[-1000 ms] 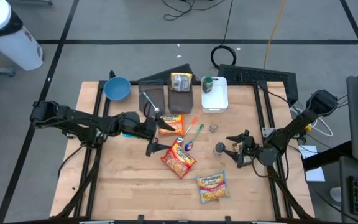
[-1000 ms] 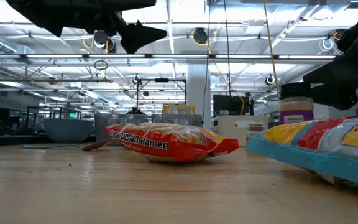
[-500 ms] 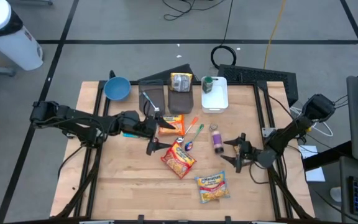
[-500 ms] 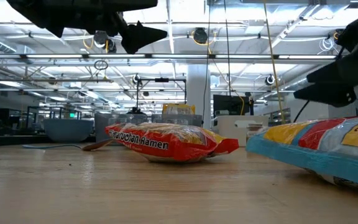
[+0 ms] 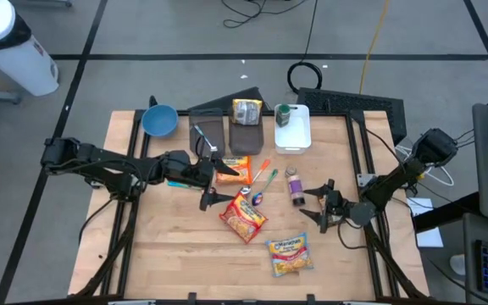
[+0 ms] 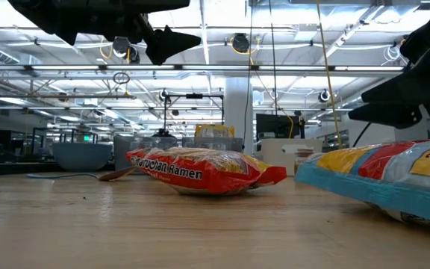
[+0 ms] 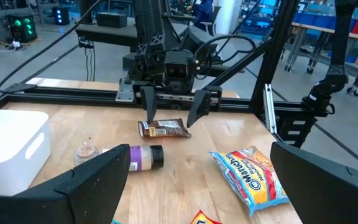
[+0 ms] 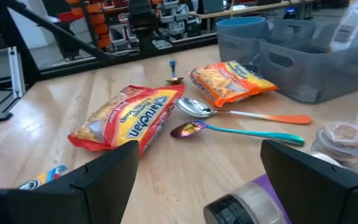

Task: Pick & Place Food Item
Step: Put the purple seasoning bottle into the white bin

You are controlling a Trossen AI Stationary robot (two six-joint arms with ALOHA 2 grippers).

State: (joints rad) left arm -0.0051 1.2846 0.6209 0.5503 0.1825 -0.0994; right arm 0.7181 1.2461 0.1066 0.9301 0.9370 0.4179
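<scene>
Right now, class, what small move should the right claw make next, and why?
Probably ease the right claw forward around the purple-labelled jar: its jaws stand open and empty, and the jar lies on its side just ahead of them.

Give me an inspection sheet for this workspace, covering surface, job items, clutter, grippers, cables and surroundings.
Surface: light wooden table, flat, bare toward the near edge.
Job's things: red ramen packet mid-table; yellow-and-blue ramen packet nearer the front; orange snack packet beside the grey bins.
Clutter: purple-labelled bottle lying on its side; two spoons; blue bowl; white tray.
Grippers: left gripper open, above the orange snack packet's edge, holding nothing; right gripper open, beside the bottle, holding nothing.
Cables: black coil and a yellow cord on the floor behind the table.
Surroundings: white cylinder at far left; a person in blue in the background.
</scene>
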